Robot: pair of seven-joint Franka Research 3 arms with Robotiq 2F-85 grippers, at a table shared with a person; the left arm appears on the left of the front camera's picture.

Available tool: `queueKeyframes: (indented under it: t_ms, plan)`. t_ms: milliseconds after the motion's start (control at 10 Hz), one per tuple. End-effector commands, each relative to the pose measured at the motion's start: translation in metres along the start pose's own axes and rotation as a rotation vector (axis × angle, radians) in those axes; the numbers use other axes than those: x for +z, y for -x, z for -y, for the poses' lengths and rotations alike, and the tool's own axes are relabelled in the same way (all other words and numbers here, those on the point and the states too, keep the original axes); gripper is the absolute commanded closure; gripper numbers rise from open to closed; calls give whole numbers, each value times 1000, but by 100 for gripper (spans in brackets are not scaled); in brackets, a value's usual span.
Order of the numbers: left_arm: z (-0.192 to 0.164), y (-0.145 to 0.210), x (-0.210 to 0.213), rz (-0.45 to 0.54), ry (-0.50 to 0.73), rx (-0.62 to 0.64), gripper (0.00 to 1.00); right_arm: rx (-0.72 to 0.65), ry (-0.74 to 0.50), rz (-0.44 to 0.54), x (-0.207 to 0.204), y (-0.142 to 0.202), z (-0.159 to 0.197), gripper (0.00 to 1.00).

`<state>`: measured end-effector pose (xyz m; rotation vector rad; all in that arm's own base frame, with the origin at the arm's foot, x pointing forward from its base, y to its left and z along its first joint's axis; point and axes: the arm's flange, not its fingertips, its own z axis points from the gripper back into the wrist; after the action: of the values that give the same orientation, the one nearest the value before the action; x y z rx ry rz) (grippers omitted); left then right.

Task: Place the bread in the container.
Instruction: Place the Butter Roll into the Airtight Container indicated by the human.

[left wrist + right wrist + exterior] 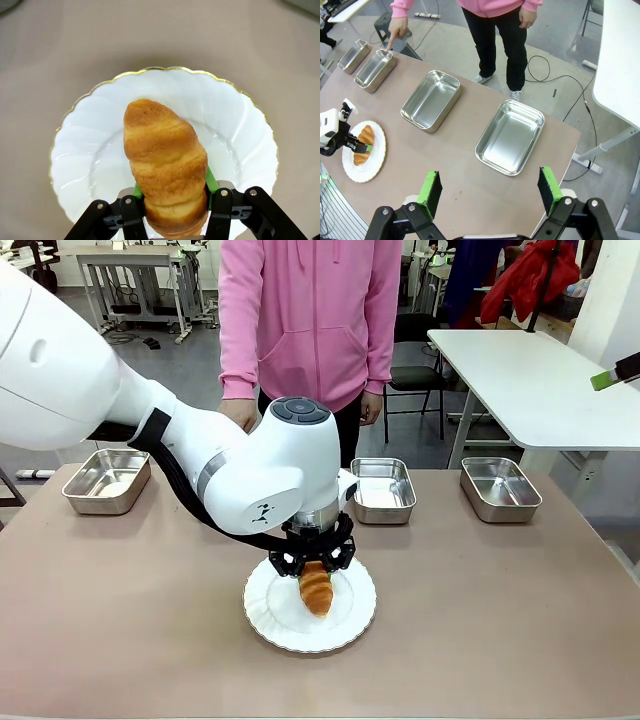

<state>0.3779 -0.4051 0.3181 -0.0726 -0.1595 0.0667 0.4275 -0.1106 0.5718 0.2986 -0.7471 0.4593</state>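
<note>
Left gripper (172, 200) clamped on the middle of the bread (165, 165), green pads pressed to both its sides; the bread lies on the white plate (90, 165) at mid-table. Right gripper (490, 192) up high, jaws wide apart, nothing between them. Person's finger (390, 44) touches the rim of the container (375, 70), second in the far row of four steel pans, apart from the plate.
</note>
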Motion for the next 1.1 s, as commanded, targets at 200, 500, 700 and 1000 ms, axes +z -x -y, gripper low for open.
queueKeyframes:
  t_ms: [200,500,700,1000]
  plan:
    - [-48,-60,73,70,7,-82,55,-3,-14,13,0,0,1,0]
    - [-108,-123,111,74,92,-144,55,-3,-14,13,0,0,1,0]
    - [-144,-165,115,70,92,-210,55,-3,-14,13,0,0,1,0]
    - [-183,-210,107,47,91,-262,55,-3,-14,13,0,0,1,0]
